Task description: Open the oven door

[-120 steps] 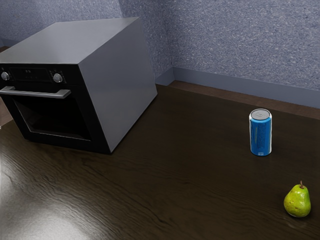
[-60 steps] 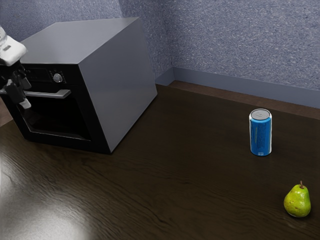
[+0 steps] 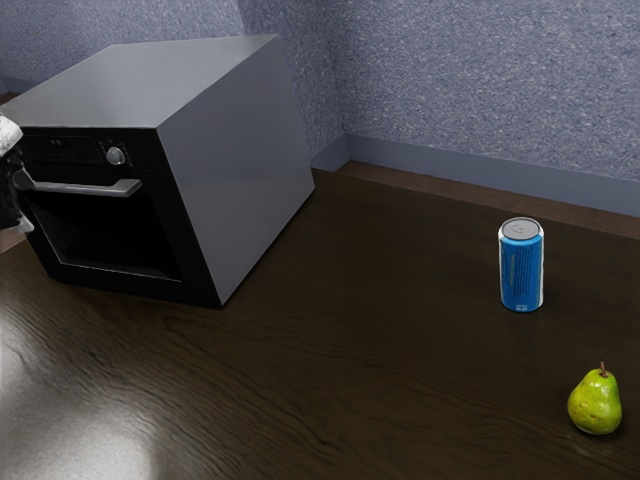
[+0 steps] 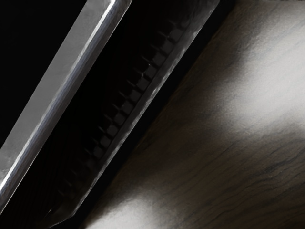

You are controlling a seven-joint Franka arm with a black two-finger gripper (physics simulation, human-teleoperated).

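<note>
At the exterior view's left edge is my gripper (image 3: 18,200), partly cut off, by the left end of the oven handle (image 3: 85,187). Whether it touches the handle cannot be made out. The oven (image 3: 228,165) has its black front toward the exterior view's lower left. Its dark-windowed door (image 3: 112,232) stands closed against the front. In the wrist view the silver handle (image 4: 59,93) runs diagonally across the black door (image 4: 112,119), close to my hand.
A blue can (image 3: 521,268) stands upright on the dark wooden table (image 3: 330,350), toward the exterior view's right. Nearer the camera is a green pear (image 3: 595,403). A speckled blue wall (image 3: 490,90) rises behind the table.
My gripper came in from the exterior view's left edge to the front of the handle, then moved back toward that edge. The oven, door, can and pear have stayed put.
</note>
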